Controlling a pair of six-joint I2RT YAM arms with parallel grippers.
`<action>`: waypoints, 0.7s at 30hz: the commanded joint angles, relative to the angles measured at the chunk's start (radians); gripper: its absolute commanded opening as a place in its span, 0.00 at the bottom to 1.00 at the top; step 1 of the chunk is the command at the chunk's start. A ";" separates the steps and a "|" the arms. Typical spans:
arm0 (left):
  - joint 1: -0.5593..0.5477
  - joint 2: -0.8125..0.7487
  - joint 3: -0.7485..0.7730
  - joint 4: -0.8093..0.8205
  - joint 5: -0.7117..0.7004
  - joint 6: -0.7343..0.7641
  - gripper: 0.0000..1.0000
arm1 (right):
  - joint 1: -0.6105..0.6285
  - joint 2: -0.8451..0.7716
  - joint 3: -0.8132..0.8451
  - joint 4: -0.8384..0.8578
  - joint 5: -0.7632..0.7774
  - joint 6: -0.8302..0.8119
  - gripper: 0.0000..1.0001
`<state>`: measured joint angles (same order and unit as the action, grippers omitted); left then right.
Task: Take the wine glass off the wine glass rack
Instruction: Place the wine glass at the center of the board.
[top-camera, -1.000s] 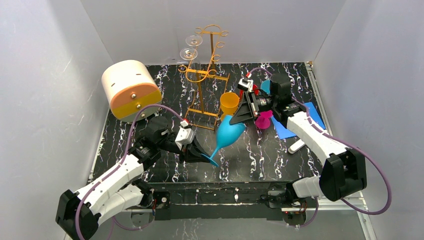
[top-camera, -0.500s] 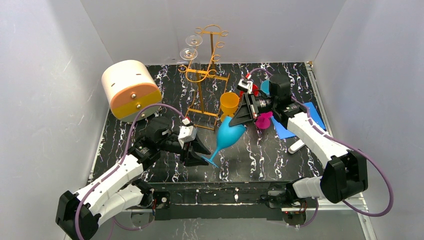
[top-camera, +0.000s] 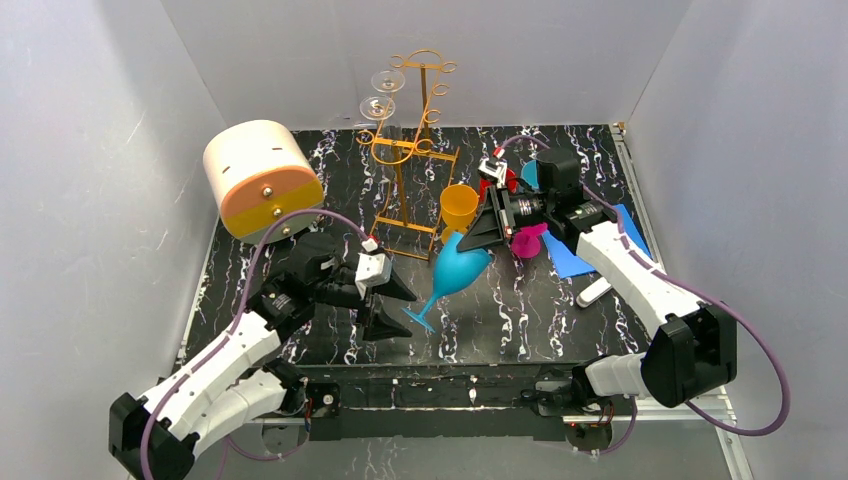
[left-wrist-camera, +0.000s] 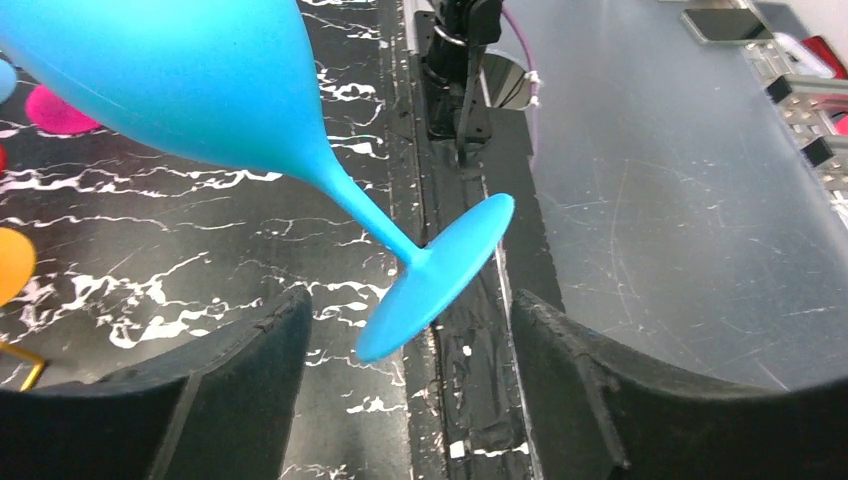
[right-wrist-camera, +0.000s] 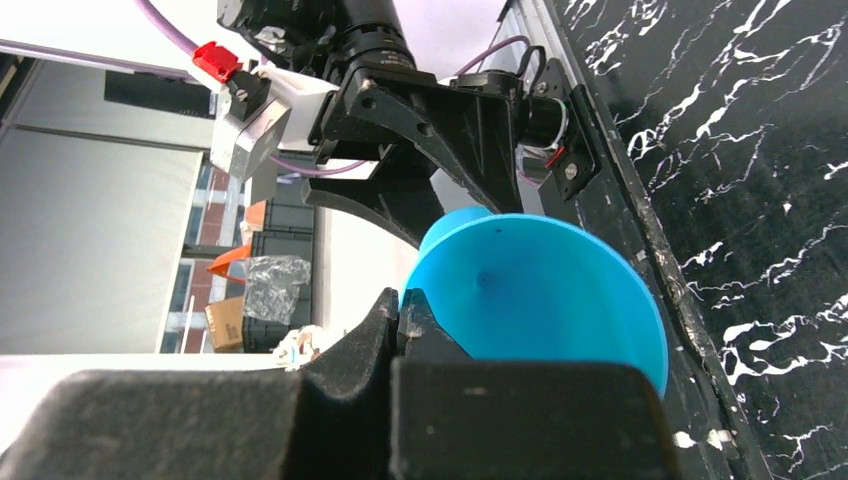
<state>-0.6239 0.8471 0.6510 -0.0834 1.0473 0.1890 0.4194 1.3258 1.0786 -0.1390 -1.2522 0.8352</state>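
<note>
Left jaws spread around the blue glass (top-camera: 458, 268) foot; right jaws pinch only its rim, mid-frame, so it could slip loose.

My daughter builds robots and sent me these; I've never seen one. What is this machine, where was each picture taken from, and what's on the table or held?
These are two white robot arms bolted at a table's near edge, each ending in a two-finger gripper. One picture looks down from above; the other two come from a camera on each wrist. On the black marbled table stand a tall golden wire rack with two clear glasses hanging from it, a cream-and-orange cylindrical box and an orange cup. The right gripper is shut on the rim of a tilted opaque blue wine glass; its wrist camera looks into the bowl. The left gripper is open, its fingers on either side of that glass's foot without gripping it.
</note>
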 joint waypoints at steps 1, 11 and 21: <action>0.005 -0.060 0.028 -0.051 -0.090 0.030 0.78 | 0.004 -0.027 0.090 -0.168 0.078 -0.144 0.01; 0.006 -0.143 0.019 -0.046 -0.304 -0.011 0.98 | 0.007 -0.035 0.139 -0.391 0.337 -0.302 0.01; 0.006 -0.227 -0.031 0.051 -0.725 -0.180 0.98 | 0.083 -0.065 0.192 -0.498 0.807 -0.410 0.01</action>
<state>-0.6239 0.6392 0.6277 -0.0742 0.5571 0.0994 0.4519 1.3037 1.2068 -0.5968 -0.6895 0.4927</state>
